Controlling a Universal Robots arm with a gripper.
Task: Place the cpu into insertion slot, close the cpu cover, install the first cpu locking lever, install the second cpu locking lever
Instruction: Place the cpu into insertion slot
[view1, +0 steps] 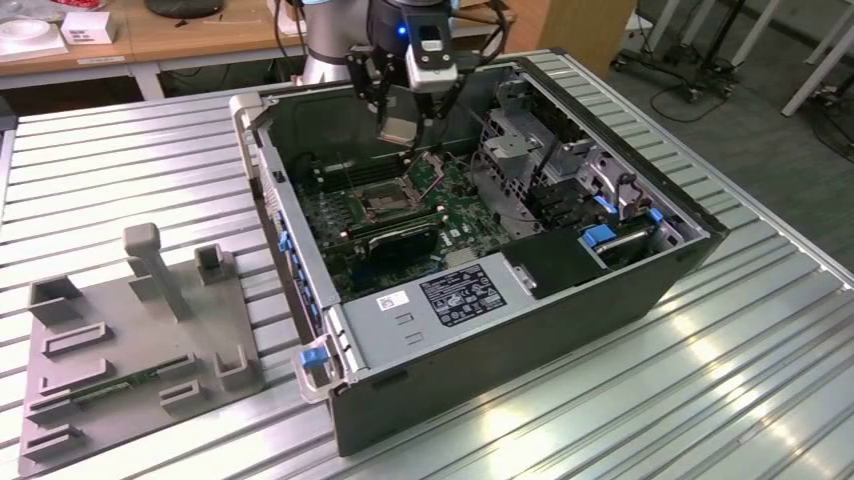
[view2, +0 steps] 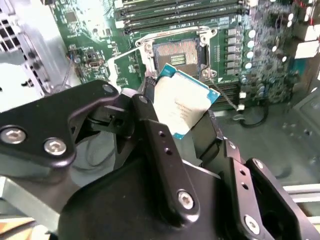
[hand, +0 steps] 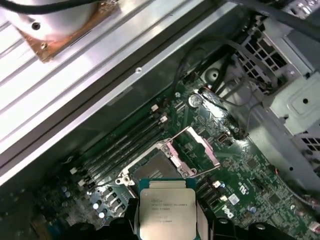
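pinching the cpu (view2: 182, 102) by two opposite edges, the gripper (view1: 403, 130) hangs inside the open computer case (view1: 534, 330), its fingers (view2: 150, 125) pressed against the chip's sides. the insertion slot (hand: 150, 171) lies uncovered on the green board (hand: 260, 175) below the gripper, clear of the chip. the cpu cover (hand: 199, 146) stands swung open just beside the slot, on the slot's right in the exterior view.

Silver-faced cpu (hand: 167, 214) held above bare insertion slot (hand: 149, 169), not touching; cpu cover (hand: 204, 145) raised open beside slot.
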